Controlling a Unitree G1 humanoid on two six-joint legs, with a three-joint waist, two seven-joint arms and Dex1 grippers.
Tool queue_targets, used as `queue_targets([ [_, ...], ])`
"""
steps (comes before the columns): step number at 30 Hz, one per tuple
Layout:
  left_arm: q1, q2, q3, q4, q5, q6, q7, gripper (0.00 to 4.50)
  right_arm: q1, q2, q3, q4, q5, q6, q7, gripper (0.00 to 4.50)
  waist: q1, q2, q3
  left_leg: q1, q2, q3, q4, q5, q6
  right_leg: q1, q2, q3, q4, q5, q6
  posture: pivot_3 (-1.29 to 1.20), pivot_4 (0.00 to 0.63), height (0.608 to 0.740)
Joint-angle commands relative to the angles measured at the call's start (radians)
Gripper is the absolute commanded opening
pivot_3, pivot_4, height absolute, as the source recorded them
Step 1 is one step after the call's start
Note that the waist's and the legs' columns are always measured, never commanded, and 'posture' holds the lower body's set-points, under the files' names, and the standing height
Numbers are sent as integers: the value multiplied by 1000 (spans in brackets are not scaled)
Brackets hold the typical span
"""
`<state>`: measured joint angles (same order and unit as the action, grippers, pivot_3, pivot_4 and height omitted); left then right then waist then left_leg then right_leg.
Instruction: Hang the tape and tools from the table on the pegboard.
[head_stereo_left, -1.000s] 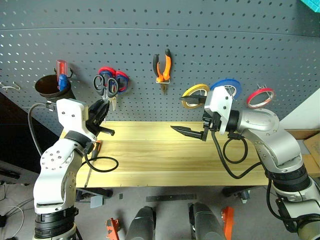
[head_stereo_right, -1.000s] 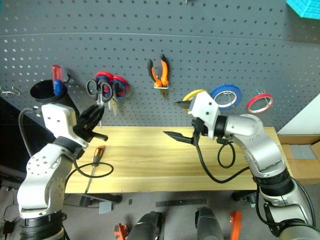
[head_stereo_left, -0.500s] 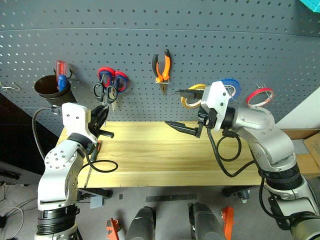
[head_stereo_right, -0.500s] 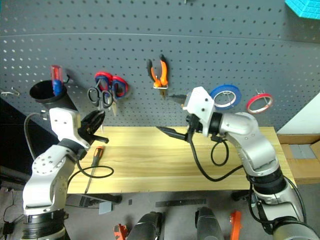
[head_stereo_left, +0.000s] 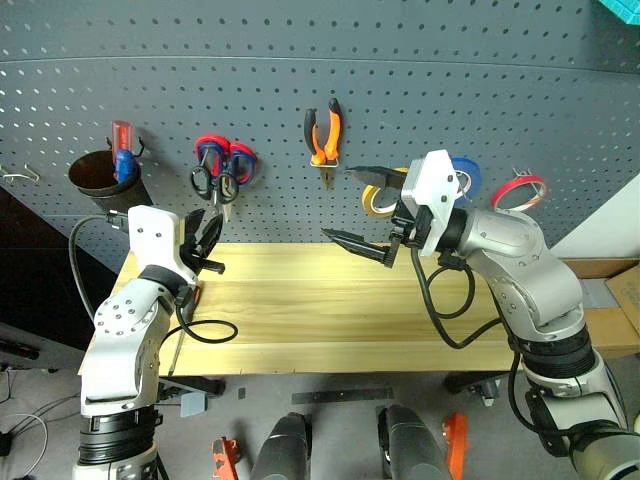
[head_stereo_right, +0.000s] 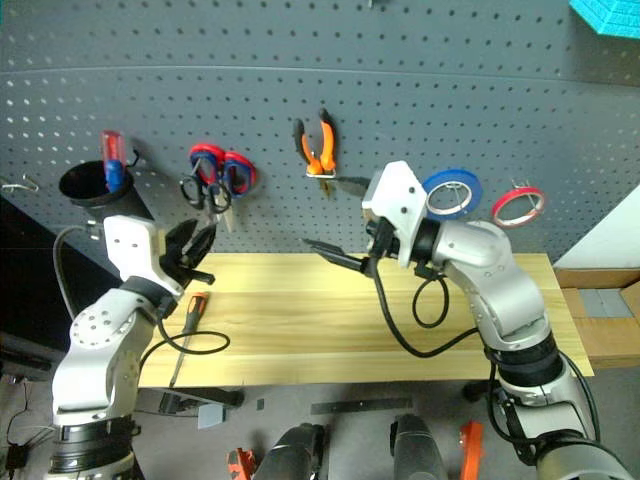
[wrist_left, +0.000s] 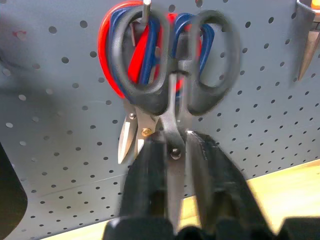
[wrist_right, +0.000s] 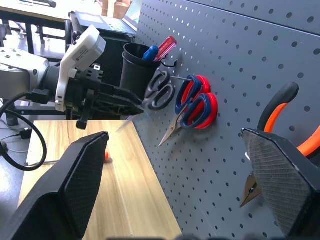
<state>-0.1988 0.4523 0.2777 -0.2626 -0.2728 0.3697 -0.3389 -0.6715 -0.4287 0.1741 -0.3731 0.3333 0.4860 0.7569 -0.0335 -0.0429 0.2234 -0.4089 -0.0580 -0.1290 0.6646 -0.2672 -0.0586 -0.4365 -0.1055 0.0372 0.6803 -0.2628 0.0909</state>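
One tool left on table (head_stereo_left: 330, 310): screwdriver (head_stereo_left: 184, 320) by L edge, long axis front-back, just below L gripper (wrist_left: 172, 145); L jaws slightly apart beside hung scissors (wrist_left: 175, 75). R gripper (head_stereo_left: 350, 205) wide, empty, well apart.

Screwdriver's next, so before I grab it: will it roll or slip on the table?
The screwdriver probably rolls if nudged: it lies flat on smooth table planks, with a rounded handle. Its thin shaft looks stiff but slippery; the chunkier orange-and-black handle seems the safer grip.
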Motion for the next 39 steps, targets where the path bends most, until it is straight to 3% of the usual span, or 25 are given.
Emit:
queue_targets([
  [1,30,-5,13,-32,-10,0,4,2342,14,-8,-16,-50,7,-3,-8,4407,0,0,0,0,0,0,0,0,0,0,0,0,0,0,0,-26,194,740],
  [6,117,17,32,3,1,123,24,3969,44,-3,16,-67,-3,96,-55,4407,-2,0,0,1,0,0,-1,-1,1,0,0,1,0,0,0,-20,210,740],
  [14,143,77,156,156,-11,300,80,3969,100,172,99,-141,32,490,-289,4407,-8,4,4,2,3,-4,-1,-2,4,1,3,1,1,1,-1,-20,271,740],
  [19,100,119,182,279,-12,371,79,3969,84,270,135,-117,16,629,-388,4407,-9,7,26,9,2,-4,-2,-3,4,9,3,0,0,0,-1,-30,331,740],
  [28,-27,159,86,525,29,371,32,3969,34,324,217,-37,-33,656,-447,4407,-22,9,85,11,3,-5,-3,-3,4,11,4,-2,0,0,-2,-41,407,740],
  [37,-123,125,-7,642,59,343,29,3969,43,333,240,-75,-28,687,-454,4407,-32,6,109,0,4,-3,-3,-3,4,-3,3,1,0,0,-2,-70,439,740],
  [39,-123,125,-10,648,62,338,32,3609,41,331,239,-77,-27,693,-453,4407,-34,7,110,-1,4,-3,-3,-3,4,-4,3,1,0,0,-2,-77,439,740],
])
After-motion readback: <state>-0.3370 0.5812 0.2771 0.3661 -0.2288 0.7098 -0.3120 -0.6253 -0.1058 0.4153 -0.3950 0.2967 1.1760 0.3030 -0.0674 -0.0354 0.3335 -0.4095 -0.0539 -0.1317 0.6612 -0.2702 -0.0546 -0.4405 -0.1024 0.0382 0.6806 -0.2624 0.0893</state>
